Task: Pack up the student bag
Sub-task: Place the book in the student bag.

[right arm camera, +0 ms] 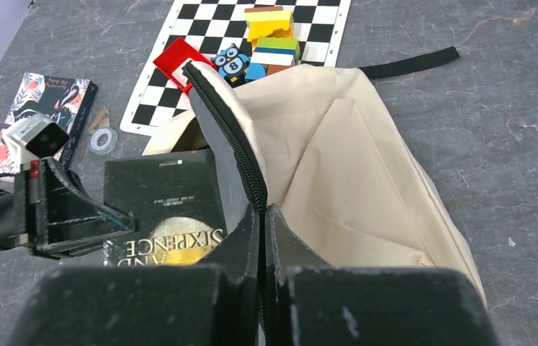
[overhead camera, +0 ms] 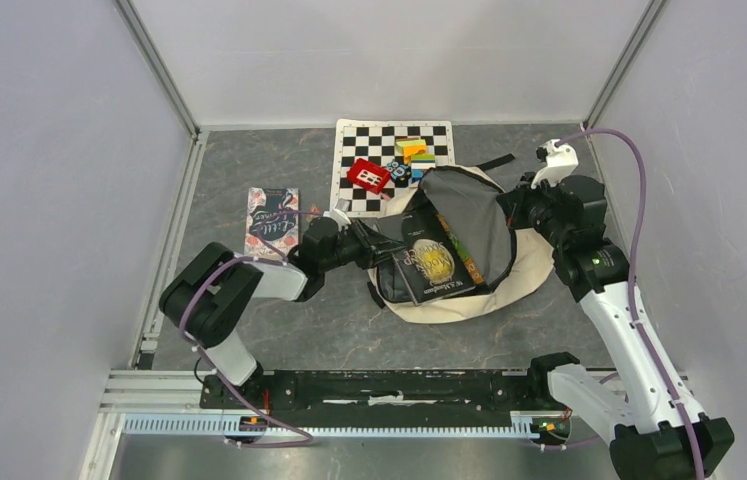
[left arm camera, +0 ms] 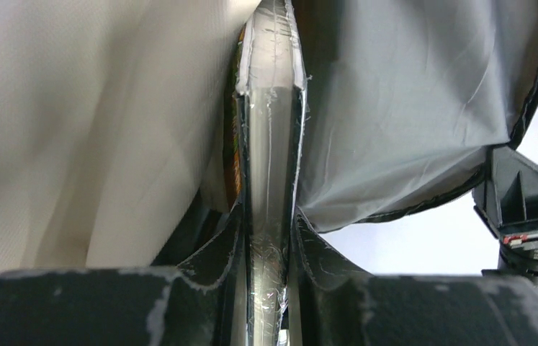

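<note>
The student bag (overhead camera: pixel 494 290) lies in the middle of the table, cream outside with its grey-lined flap (overhead camera: pixel 469 215) lifted. My right gripper (overhead camera: pixel 511 208) is shut on the flap's black zipper edge (right arm camera: pixel 237 151) and holds the flap up; in the right wrist view its jaws (right arm camera: pixel 262 213) pinch the zipper. My left gripper (overhead camera: pixel 374 245) is shut on a black book (overhead camera: pixel 434 262) that lies partly inside the bag's mouth. The left wrist view shows that book edge-on (left arm camera: pixel 269 144) between the fingers (left arm camera: pixel 201 252), cream fabric (left arm camera: pixel 71 130) to the left and grey lining (left arm camera: pixel 395 108) to the right.
A flamingo-cover book (overhead camera: pixel 272 220) lies to the left, with a tape roll (right arm camera: pixel 102 140) near it. Behind the bag is a chessboard mat (overhead camera: pixel 354 150) carrying a red piece (overhead camera: pixel 368 176), an owl tag (right arm camera: pixel 231 61) and coloured blocks (overhead camera: pixel 414 152). A black strap (right arm camera: pixel 410 63) trails out at the back.
</note>
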`<control>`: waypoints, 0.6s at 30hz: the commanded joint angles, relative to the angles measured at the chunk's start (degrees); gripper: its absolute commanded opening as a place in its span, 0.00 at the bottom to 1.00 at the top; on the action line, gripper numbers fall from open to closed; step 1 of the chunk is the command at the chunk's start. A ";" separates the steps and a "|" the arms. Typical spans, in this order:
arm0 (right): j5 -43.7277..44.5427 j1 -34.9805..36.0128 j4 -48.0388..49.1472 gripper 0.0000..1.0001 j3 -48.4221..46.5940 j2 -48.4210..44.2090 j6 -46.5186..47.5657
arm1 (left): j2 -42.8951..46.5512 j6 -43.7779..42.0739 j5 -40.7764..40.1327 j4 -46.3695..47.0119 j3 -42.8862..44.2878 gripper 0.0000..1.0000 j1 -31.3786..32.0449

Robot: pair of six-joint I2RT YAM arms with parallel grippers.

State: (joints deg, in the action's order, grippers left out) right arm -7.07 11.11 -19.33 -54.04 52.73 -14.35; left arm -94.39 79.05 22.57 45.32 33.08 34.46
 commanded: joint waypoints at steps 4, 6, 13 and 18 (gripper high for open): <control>0.72 -0.33 5.82 0.00 -1.45 -2.67 -0.30 | -4.68 6.25 -3.10 13.71 8.36 0.02 1.00; 0.68 -0.26 5.85 0.00 -0.86 -2.93 -0.29 | -6.21 5.88 -4.53 13.44 9.66 0.02 1.42; 0.28 -0.30 5.95 0.00 0.56 -2.90 -0.35 | -12.74 3.40 -8.12 13.02 14.33 0.02 4.61; -0.05 -0.31 6.22 0.00 1.35 -3.11 -0.44 | -15.61 0.59 -10.92 12.39 16.55 0.02 7.43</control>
State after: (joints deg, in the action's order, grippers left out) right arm -7.42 11.11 -18.87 -52.58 51.16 -14.35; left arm -109.54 81.32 14.61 49.78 45.58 39.66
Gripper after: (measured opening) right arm 0.013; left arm 0.245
